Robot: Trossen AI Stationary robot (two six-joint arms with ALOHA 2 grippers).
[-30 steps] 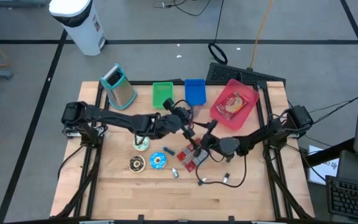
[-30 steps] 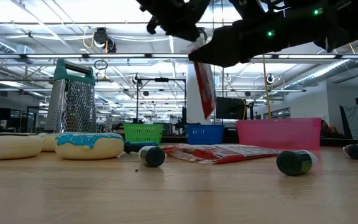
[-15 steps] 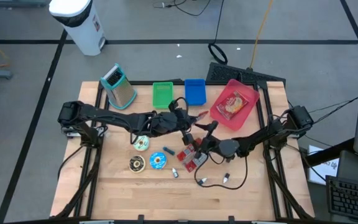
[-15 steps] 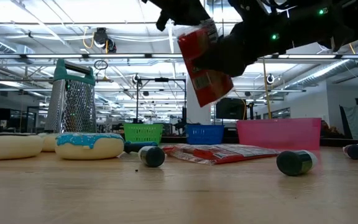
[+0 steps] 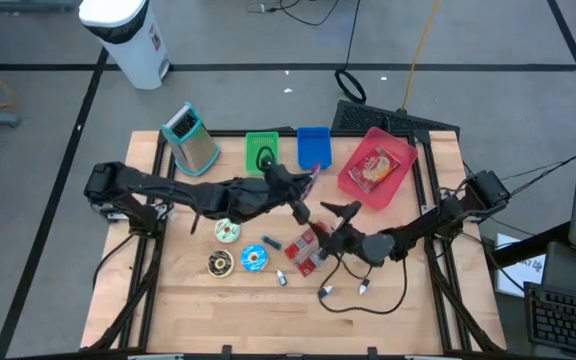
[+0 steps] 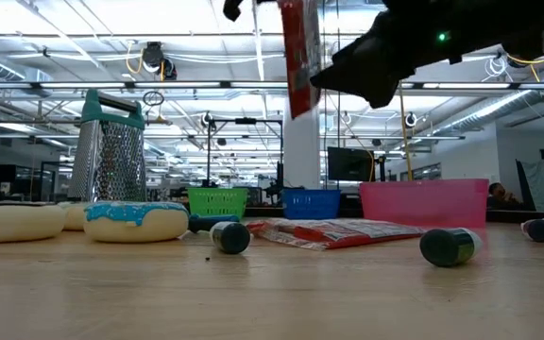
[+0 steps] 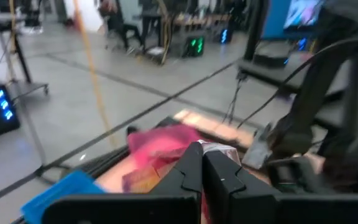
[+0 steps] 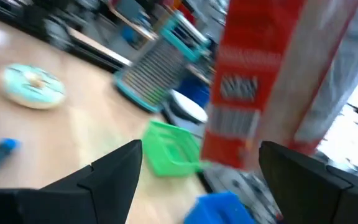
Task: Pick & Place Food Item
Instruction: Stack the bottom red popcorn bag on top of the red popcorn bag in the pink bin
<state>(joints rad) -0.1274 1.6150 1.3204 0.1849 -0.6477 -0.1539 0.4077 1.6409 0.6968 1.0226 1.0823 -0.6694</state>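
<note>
A red food packet (image 6: 296, 57) hangs high above the table's middle, with my left gripper (image 5: 303, 192) shut on it. My right gripper (image 5: 336, 222) stands open just to the packet's near right. In the right wrist view the packet (image 8: 253, 81) hangs ahead of its spread fingers (image 8: 104, 180), apart from them. A second red packet (image 5: 308, 250) lies flat on the table below. The pink bin (image 5: 376, 165) at the far right holds a food item. My left gripper pinches the hanging packet's upper end (image 7: 215, 149) between its two shut fingers (image 7: 191, 171). The fingers point about level, coming from the table's left. The packet hangs below them, nearly upright, clear of the table.
A metal grater (image 5: 193, 138), a green basket (image 5: 261, 152) and a blue basket (image 5: 313, 147) line the far edge. Donuts (image 5: 228, 230) and small tubes (image 6: 232, 236) lie left of centre. A cable (image 5: 343, 290) loop hangs from my right arm near the front.
My left gripper has risen and gone a little toward the far edge, staying shut on the packet. The packet is lifted higher and has turned about, showing its flat face midway and standing edge-on now. My right gripper has rolled and drawn slightly toward the table's right, staying open.
</note>
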